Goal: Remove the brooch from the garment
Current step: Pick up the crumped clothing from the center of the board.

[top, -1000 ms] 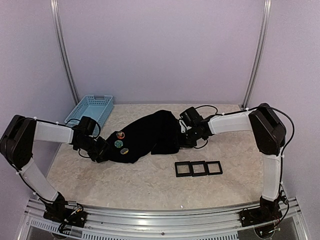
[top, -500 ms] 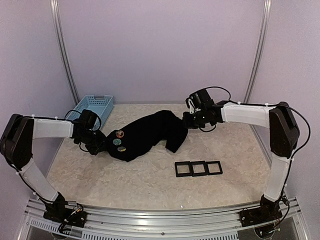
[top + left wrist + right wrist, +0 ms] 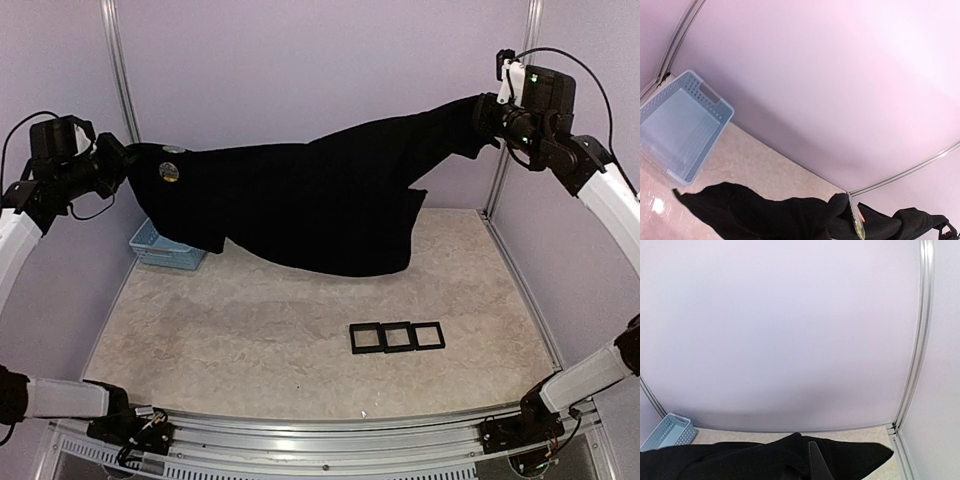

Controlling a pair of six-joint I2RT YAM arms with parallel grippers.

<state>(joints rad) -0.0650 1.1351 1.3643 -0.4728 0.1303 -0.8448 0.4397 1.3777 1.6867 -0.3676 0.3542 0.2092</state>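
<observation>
Beige table (image 3: 300, 340), hemmed by lilac walls (image 3: 320, 90) at back and both sides. Slung high across it, the garment (image 3: 320, 200), taut along its top edge between the two arms and sagging mid-span. Lowest hem over the back half, touching the surface or not cannot be told. Left end pinched in the left gripper (image 3: 118, 165) close to the left wall. Right end clamped in the right gripper (image 3: 487, 115) close to the right wall. Open tabletop from hem to near edge. Light-blue basket (image 3: 160, 255) at back left, partly behind the cloth. Three black frames (image 3: 397, 336) in a row, near right, well apart from the cloth. Round brooch (image 3: 170, 172) pinned on the fabric just beside the left gripper.
</observation>
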